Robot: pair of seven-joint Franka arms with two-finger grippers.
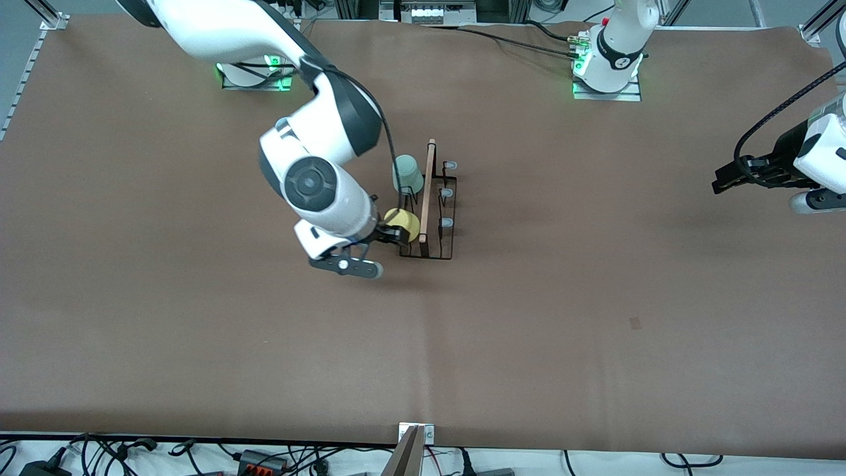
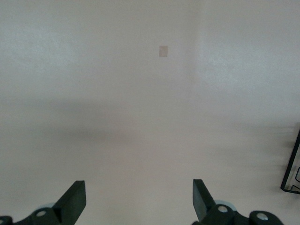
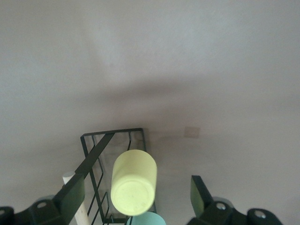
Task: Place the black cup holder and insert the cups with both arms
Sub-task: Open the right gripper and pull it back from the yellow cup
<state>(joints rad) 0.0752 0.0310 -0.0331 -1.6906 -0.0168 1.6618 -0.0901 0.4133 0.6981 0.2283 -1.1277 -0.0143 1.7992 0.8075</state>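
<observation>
The black cup holder (image 1: 429,205) stands upright mid-table, its wooden rod handle (image 1: 428,192) on top. A pale green cup (image 1: 408,173) and a yellow cup (image 1: 403,223) hang upside down on pegs on the side toward the right arm's end. My right gripper (image 1: 394,233) is open, its fingers well above the yellow cup (image 3: 134,180); its wrist view (image 3: 137,187) also shows the green cup's base (image 3: 146,219). My left gripper (image 1: 720,182) waits open and empty over the left arm's end of the table (image 2: 138,187). The light blue cup is out of view.
Three pale-tipped pegs (image 1: 447,193) on the holder's side toward the left arm's end are bare. A small tan patch (image 1: 635,322) lies on the brown table cover nearer the front camera. A corner of the holder (image 2: 291,173) shows in the left wrist view. Cables (image 1: 264,456) run along the front edge.
</observation>
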